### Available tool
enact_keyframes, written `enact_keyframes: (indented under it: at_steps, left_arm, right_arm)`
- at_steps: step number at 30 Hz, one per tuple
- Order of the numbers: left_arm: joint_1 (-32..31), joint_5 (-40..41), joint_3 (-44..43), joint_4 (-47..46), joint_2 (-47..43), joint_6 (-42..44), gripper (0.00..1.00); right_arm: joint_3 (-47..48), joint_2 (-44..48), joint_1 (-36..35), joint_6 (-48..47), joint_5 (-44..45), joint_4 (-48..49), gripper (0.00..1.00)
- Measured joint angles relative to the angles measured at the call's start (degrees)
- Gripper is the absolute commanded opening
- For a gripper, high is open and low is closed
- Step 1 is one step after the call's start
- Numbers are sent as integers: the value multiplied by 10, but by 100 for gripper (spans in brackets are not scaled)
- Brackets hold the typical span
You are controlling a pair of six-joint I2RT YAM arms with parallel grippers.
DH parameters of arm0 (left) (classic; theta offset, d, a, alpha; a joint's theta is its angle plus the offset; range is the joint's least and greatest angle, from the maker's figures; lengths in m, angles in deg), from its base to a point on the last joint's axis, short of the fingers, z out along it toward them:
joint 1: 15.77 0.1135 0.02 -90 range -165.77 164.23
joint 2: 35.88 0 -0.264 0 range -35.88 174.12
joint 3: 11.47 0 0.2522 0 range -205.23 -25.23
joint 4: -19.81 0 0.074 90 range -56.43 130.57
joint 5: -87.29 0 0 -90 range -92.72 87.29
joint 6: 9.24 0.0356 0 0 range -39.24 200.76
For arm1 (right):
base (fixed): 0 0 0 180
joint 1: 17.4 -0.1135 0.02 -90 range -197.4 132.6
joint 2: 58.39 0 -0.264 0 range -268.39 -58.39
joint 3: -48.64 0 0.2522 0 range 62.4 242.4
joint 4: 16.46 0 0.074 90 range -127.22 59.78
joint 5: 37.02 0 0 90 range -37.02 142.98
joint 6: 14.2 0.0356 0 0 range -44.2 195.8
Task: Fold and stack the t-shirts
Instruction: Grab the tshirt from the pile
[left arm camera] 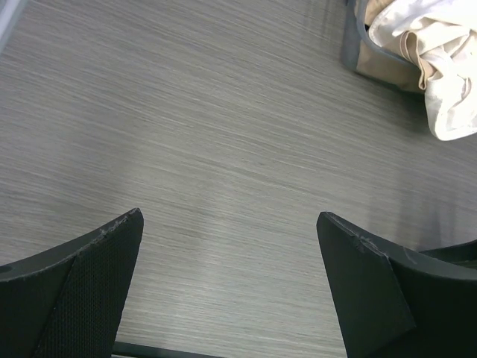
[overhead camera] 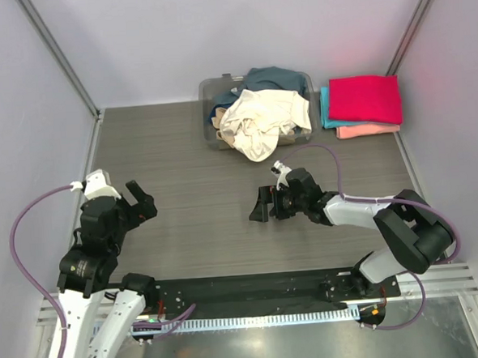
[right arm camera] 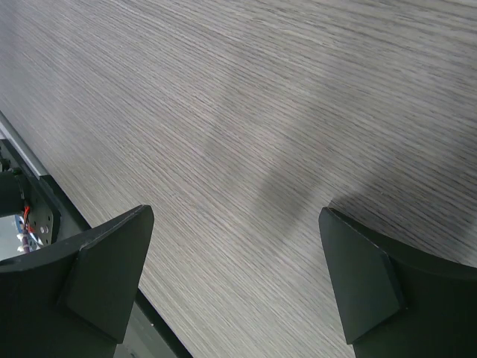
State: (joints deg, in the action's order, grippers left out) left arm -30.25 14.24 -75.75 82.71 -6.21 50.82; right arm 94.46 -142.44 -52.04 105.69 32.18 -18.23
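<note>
Top external, cream t-shirt [overhead camera: 261, 119] draped over bin [overhead camera: 207, 96], well beyond right gripper [overhead camera: 262, 203]

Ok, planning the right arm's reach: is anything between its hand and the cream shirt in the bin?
Nothing visible: only bare table separates the right hand from the cream shirt spilling over the front of the bin.
</note>
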Motion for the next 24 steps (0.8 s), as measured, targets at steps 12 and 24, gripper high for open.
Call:
enact_keyframes:
  at_steps: [12, 24]
  left_arm:
    - [0, 0, 6, -5, -9, 5, 100]
    - [0, -3, 13, -7, -9, 6, 100]
  right_arm:
    - [-26, 55, 0, 0, 11, -19, 100]
    - [121, 191, 157, -60, 191, -117, 100]
